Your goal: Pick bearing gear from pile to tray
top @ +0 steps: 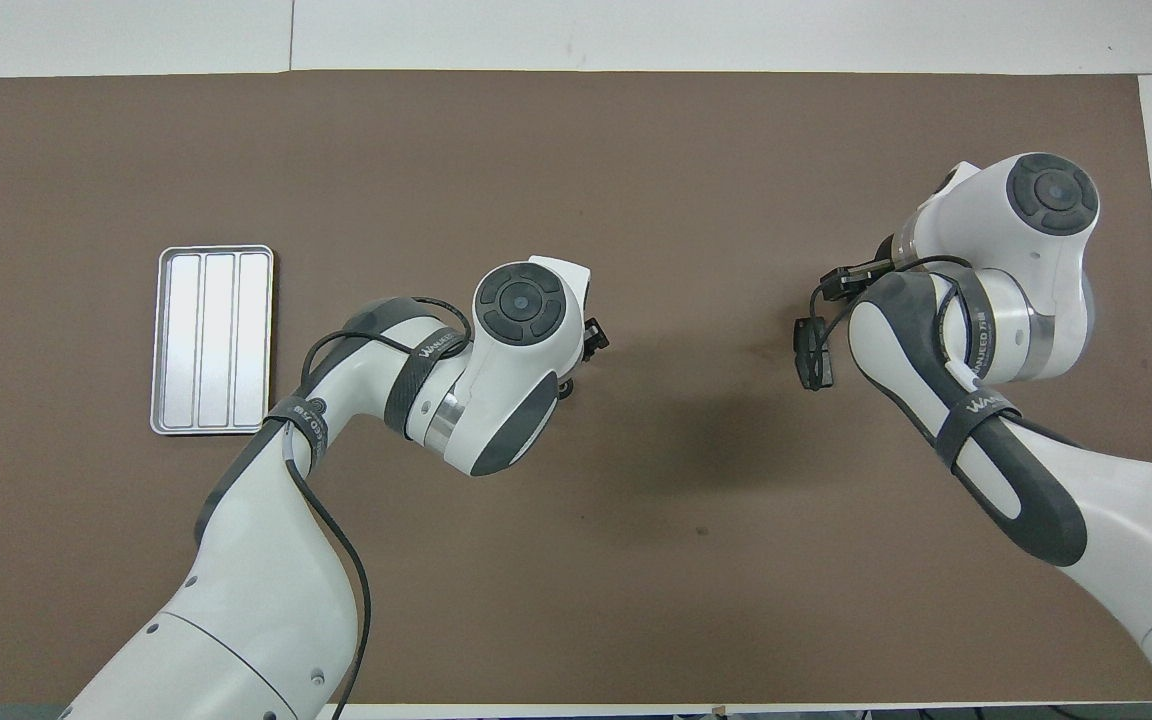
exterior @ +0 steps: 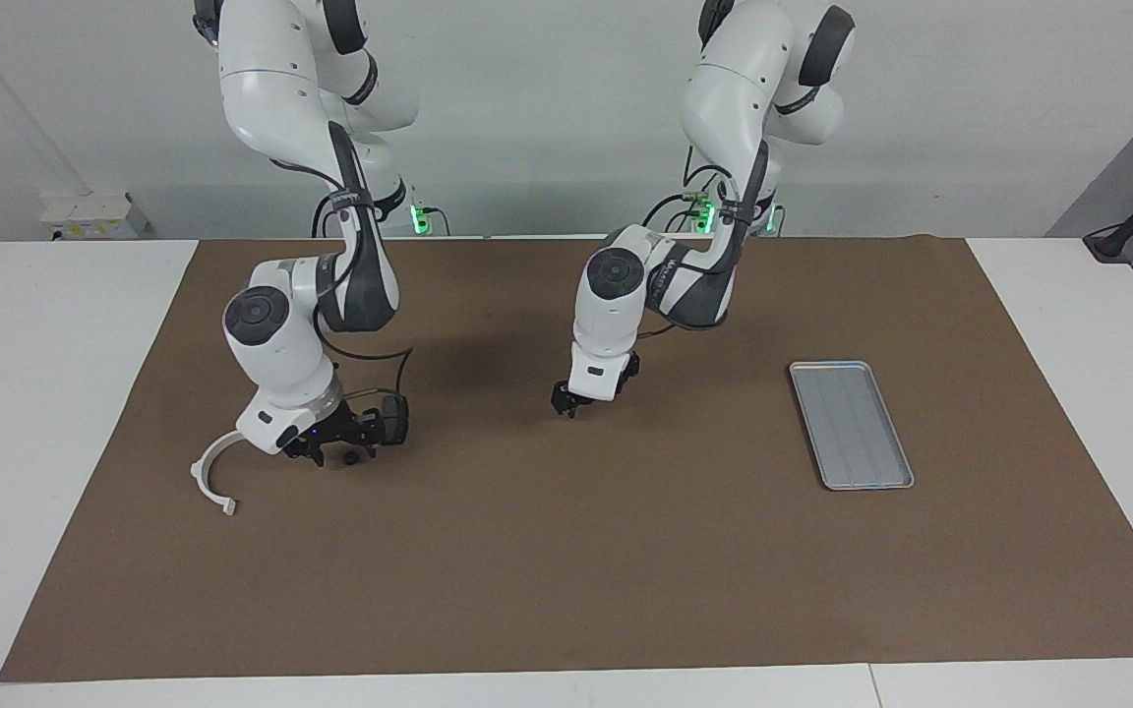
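Near the robots' end of the brown mat (exterior: 566, 570), at its middle, the left gripper (exterior: 564, 409) hangs low over the surface with its jaws apart and nothing visibly in them. What lies beneath it is hidden by the arm in the overhead view, and no part can be made out there in the facing view.

Toward the left arm's end of the table sits the tray (exterior: 827, 433). Only its ribs show, with no part in it.

Toward the right arm's end, the right gripper (exterior: 323, 450) is down among the loose parts. Its jaws are open. A dark grey block (exterior: 392, 420) sits just beside it, and I cannot tell whether that is held. A small black round piece (exterior: 350, 458), probably the gear wanted, lies on the mat touching or just beside the gripper. Farthest from the robots lies a white half-ring (exterior: 210, 479).

By this reading nothing has been delivered: the pick-up, the carry and the drop in the tray all remain.
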{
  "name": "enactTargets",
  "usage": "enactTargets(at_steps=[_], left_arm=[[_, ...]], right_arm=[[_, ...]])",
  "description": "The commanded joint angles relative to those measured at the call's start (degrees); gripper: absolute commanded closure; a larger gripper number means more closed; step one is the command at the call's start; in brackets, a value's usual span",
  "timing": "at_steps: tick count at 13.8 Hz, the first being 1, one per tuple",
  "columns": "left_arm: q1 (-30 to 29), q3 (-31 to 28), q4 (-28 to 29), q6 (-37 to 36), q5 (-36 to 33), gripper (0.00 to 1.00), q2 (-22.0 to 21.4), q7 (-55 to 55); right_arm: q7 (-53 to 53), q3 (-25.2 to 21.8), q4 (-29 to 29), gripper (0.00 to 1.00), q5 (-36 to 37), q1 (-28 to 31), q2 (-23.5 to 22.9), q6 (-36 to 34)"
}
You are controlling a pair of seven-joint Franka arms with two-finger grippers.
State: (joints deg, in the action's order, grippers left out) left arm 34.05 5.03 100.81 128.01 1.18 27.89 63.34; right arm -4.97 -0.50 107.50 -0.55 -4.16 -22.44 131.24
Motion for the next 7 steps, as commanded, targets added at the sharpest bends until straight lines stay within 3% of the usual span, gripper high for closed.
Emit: enactTargets(at_steps=[1, 7], left_arm=[[0.8, -0.7, 2.2, 2.9, -1.0, 0.00, -0.5, 1.5], [1.1, -0.7, 2.1, 2.9, -1.0, 0.00, -0.5, 2.8]], right_arm=[[-2.6, 0.2, 1.0, 0.16, -0.8, 0.5, -0.1, 1.3], [-2.6, 0.2, 2.5, 0.16, -0.8, 0.3, -0.2, 1.3]])
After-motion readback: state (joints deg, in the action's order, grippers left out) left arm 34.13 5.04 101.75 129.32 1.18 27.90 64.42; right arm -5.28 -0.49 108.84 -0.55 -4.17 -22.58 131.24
